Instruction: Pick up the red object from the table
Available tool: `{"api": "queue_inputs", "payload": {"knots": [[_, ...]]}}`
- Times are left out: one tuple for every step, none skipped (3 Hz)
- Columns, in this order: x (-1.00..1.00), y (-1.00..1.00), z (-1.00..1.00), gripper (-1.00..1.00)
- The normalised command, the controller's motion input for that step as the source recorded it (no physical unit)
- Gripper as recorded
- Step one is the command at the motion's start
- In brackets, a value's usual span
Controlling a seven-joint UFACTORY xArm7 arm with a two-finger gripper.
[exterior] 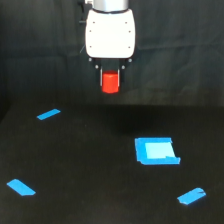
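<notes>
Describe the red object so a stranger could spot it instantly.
Find the white arm head at top centre; the gripper hangs under it, above the table. The red object sits between its fingers, off the surface. It is the only red thing; the tape pieces are blue.

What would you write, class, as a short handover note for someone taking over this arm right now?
Gripper: shut on the red object, raised well above the table.
Table: blue tape strips and a blue square only; the square sits toward the exterior view's right.
Done: grasp and lift.
Left: hold steady; nothing else is visibly required.
</notes>
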Motion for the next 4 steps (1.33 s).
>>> {"api": "queue_inputs", "payload": {"knots": [[0.04,-0.08,0.00,-0.89],[-0.06,-0.05,0.12,-0.85],[0.14,0.11,-0.03,-1.00],[0.10,-0.07,0.11,-0.95]]}}
